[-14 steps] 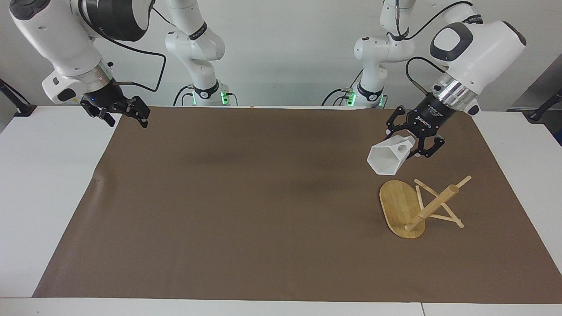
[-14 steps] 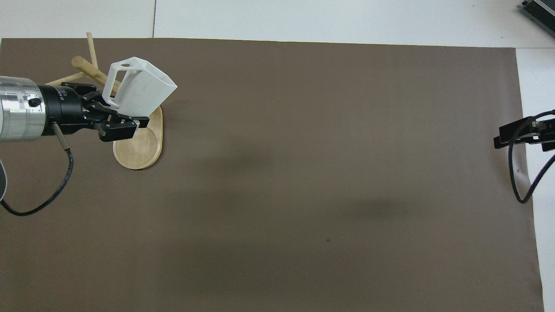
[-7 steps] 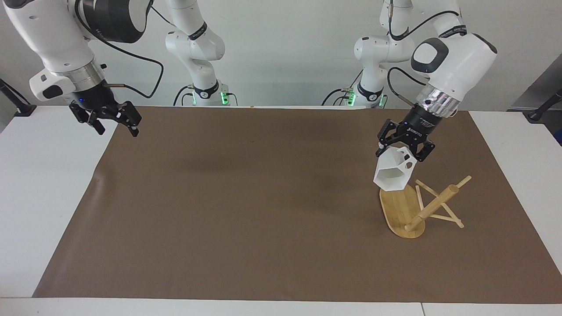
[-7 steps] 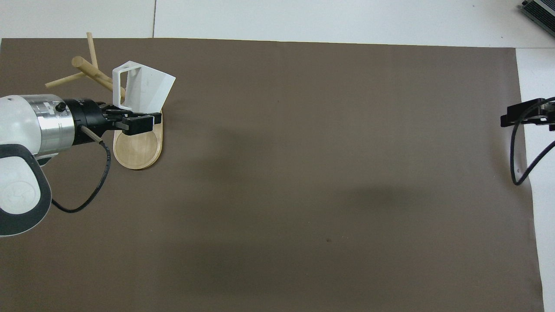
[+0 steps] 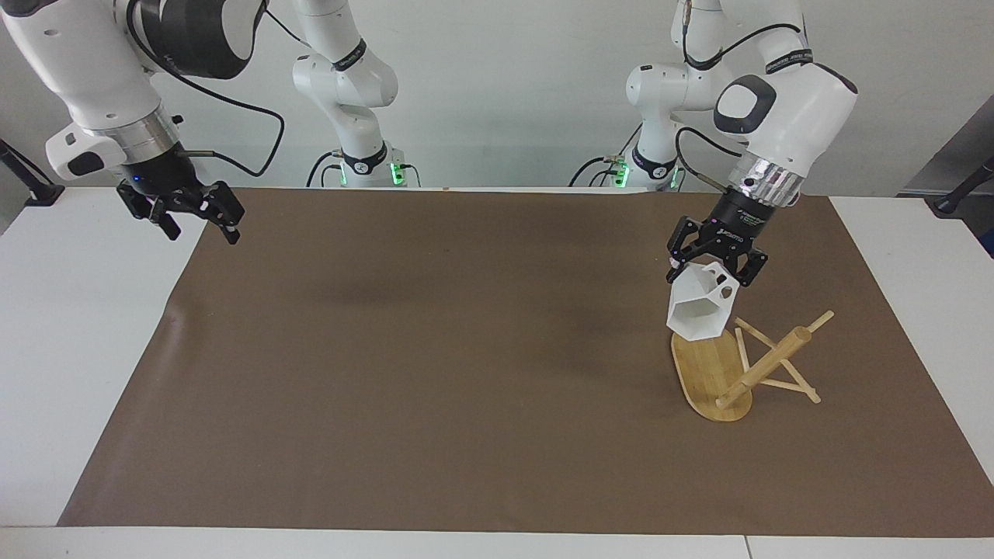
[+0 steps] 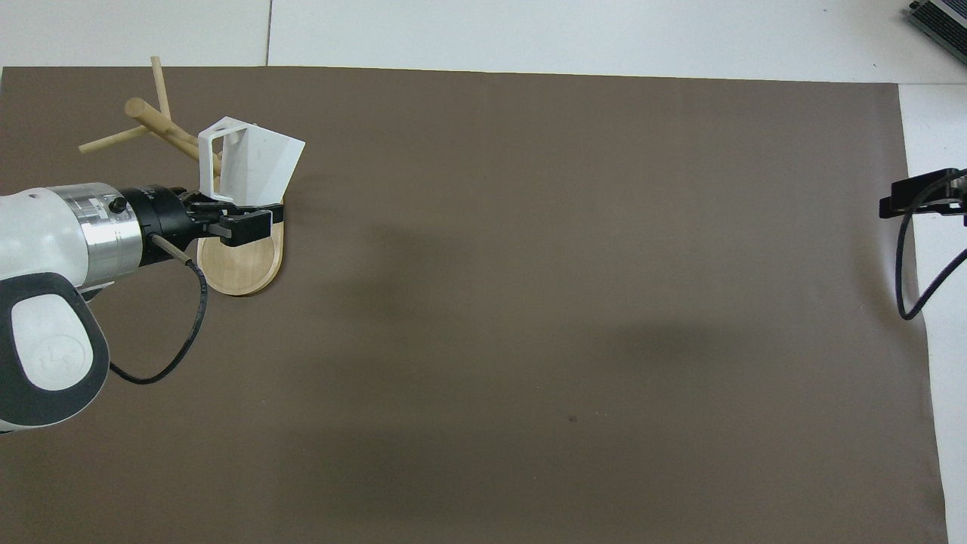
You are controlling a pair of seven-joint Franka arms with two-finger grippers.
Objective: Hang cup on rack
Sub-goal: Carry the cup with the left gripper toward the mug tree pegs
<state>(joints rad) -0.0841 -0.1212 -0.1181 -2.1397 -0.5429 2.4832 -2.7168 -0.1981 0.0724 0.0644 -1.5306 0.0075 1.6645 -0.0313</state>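
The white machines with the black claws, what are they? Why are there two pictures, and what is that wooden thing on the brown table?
They are two robot arms. Each ends in a pincer with two fingers for gripping things.

Both pictures show the same moment. One camera looks at the robots from across the table. The other looks down from above the robots, so everything appears turned around.

A brown mat covers the table. On it, at the left arm's end, is a wooden rack for hanging cups: a flat oval base, a post and thin sticks. It stands upright, with its post pointing up.

The left pincer is shut on a white cup and holds it in the air over the rack's base. The cup is not on a stick yet.

The right pincer is open, holds nothing, and waits over the mat's edge at the right arm's end.
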